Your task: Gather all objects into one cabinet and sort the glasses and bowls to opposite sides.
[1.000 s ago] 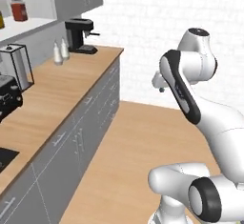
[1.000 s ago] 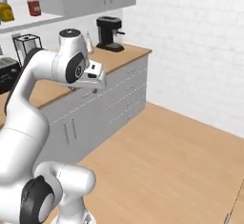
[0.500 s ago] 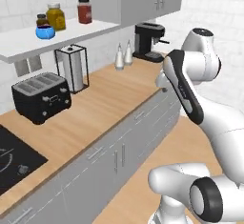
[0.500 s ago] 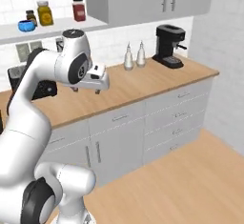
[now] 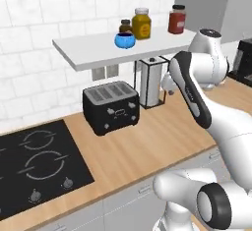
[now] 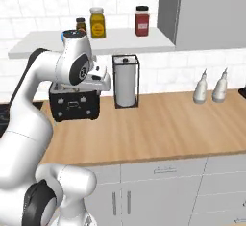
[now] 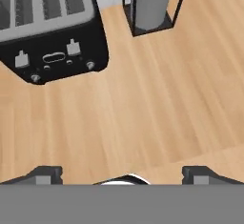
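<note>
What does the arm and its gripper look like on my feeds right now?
The arm is glossy white with rounded, bulbous links and black bands and caps at the joints. The gripper sits on a white, blocky hand and ends in two small dark grey, squarish fingertips. I see no loose cables.

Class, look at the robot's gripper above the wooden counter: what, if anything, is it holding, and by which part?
Nothing is held. The gripper is open, its fingertips wide apart over bare counter, near the toaster.

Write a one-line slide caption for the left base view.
Small blue bowl sits on wall shelf above toaster; arm's open pincer empty.
</note>
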